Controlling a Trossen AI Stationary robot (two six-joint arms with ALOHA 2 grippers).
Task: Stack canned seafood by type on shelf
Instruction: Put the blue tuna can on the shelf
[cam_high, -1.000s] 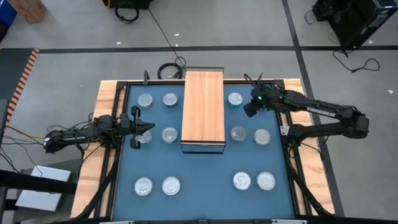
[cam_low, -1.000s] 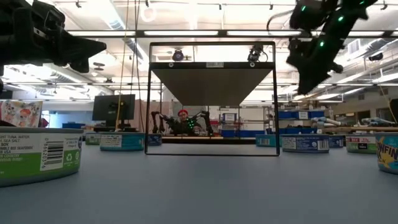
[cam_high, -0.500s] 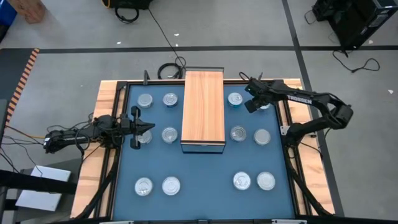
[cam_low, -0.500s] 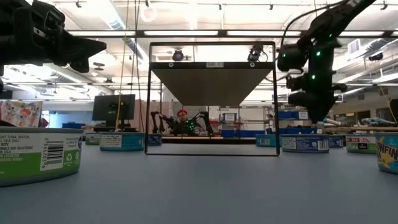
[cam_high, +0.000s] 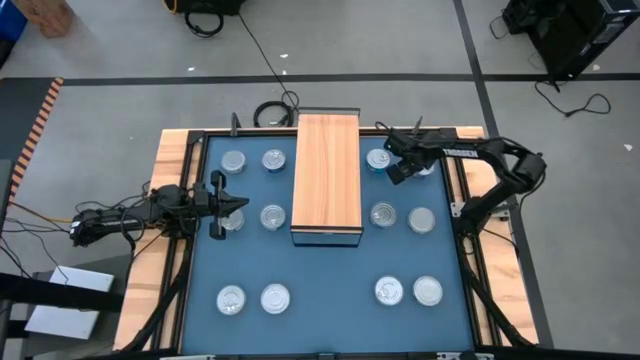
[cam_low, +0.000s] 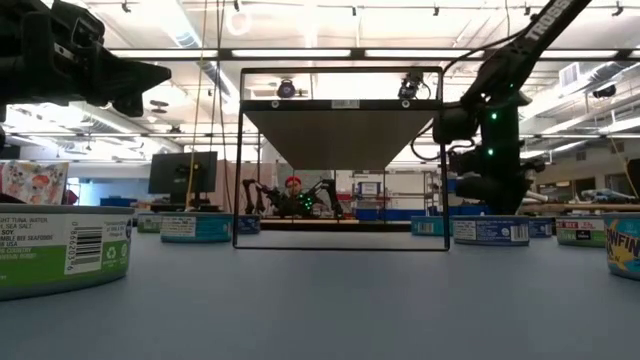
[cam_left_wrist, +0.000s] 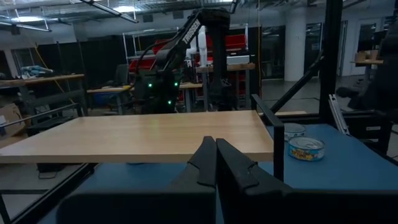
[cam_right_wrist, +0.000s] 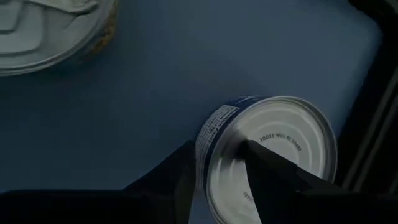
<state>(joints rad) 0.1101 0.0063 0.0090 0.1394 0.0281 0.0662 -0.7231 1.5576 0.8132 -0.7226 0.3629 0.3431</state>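
Mat (cam_high: 330, 290): blue, tins scattered both sides of shelf (cam_high: 326, 178).
Right gripper (cam_high: 392, 163): far right, fingers straddling tin (cam_right_wrist: 273, 155), grip unclear, tin partly hidden.
Left gripper (cam_high: 232, 208): closed, empty, left side.

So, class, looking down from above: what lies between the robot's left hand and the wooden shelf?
In the high view, one silver-lidded tin sits on the blue mat between the left hand and the shelf.
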